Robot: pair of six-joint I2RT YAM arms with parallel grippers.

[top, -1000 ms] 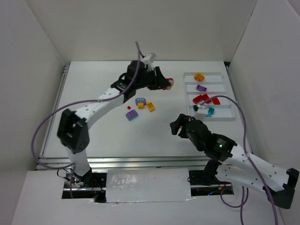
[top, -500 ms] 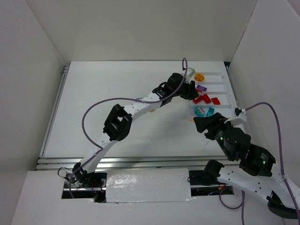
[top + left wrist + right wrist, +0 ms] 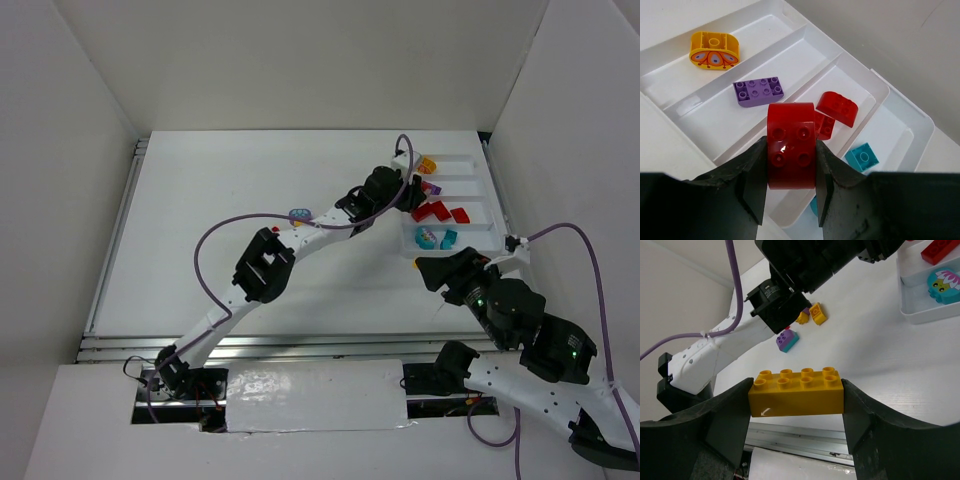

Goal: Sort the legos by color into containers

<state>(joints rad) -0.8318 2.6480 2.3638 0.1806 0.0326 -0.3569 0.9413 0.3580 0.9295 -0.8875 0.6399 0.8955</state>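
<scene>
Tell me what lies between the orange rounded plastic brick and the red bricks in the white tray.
One purple studded plastic brick, in the compartment between theirs; the left wrist view shows it.

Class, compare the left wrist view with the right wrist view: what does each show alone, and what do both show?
Only the left wrist view: the left gripper shut on a red brick; an orange brick, a purple brick and a square teal brick in separate compartments of the white tray.
Only the right wrist view: the right gripper holding a long yellow brick, the left arm, and loose bricks on the table.
Both: the tray and other red bricks lying in it.
</scene>
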